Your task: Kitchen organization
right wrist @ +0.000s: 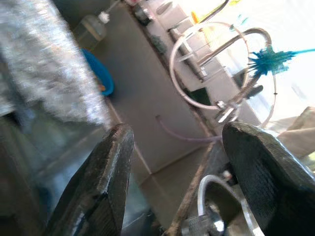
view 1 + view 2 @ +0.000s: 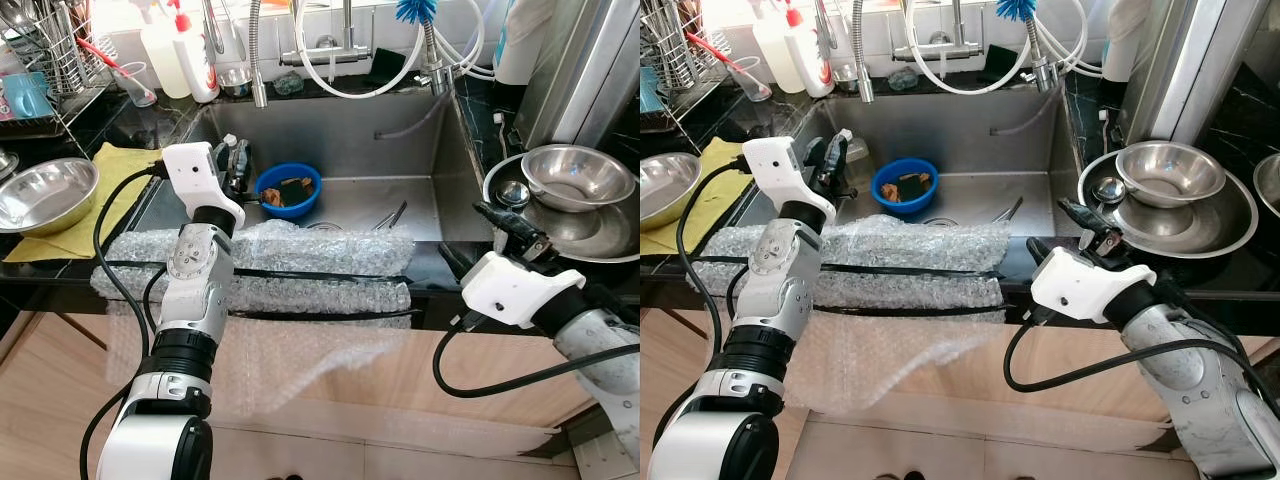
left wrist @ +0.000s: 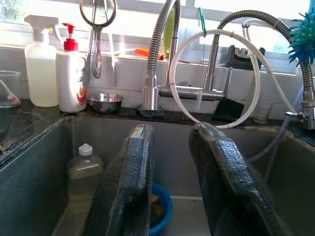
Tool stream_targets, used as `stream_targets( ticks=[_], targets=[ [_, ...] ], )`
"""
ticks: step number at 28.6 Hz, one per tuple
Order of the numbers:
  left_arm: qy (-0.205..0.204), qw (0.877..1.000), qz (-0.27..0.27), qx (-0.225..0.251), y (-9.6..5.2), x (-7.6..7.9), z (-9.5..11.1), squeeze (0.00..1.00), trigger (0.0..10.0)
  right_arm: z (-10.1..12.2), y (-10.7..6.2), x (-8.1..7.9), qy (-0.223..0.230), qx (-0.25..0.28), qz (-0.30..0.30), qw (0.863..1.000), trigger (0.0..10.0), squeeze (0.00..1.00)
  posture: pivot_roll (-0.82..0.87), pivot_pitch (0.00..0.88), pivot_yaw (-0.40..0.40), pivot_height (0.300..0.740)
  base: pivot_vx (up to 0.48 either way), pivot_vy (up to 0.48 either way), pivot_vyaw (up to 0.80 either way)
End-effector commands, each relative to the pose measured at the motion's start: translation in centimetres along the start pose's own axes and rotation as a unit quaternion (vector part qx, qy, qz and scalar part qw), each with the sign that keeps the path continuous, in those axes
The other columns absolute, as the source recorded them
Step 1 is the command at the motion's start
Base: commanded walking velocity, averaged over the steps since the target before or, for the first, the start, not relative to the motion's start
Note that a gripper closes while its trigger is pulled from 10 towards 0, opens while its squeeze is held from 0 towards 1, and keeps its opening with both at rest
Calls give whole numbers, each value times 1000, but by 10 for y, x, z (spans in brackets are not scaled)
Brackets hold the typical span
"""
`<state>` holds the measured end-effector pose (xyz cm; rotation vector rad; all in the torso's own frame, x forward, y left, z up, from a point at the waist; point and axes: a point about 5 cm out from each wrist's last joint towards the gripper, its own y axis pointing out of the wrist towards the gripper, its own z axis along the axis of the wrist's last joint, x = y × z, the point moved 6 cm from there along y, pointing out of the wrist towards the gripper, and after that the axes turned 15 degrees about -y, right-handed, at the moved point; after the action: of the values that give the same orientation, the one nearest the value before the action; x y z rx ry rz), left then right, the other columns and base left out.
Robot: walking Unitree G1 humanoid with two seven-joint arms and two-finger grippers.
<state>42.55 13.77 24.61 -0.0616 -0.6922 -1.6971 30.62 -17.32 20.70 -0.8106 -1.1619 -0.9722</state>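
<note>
1. Left eye view: left gripper [image 2: 236,168] hovers over the sink's [image 2: 400,130] left end, fingers parted, gripping nothing.
2. Just right of it sits the blue bowl [image 2: 289,190].
3. Right gripper [image 2: 497,232], spread wide and empty, hangs near the steel bowls [image 2: 577,178] at right.

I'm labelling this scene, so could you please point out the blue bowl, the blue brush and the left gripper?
blue bowl [image 2: 288,203]: left eye view, front rim.
blue brush [image 2: 415,10]: left eye view, bristles.
left gripper [image 3: 170,167]: left wrist view, between fingertips.
</note>
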Motion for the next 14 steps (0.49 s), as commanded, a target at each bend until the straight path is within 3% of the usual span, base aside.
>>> stream_targets(
  ticks=[1,14],
  targets=[
    [1,1000,0,9,4,-1,8,0,10000,5,0,-6,0,11,12,1000,10000,0,-121,121,145,740,0,0,0],
    [0,1000,-1,8,4,-1,7,0,10000,-15,1,1,-6,-36,-9,999,10000,0,-121,119,144,740,0,0,0]
  ],
)
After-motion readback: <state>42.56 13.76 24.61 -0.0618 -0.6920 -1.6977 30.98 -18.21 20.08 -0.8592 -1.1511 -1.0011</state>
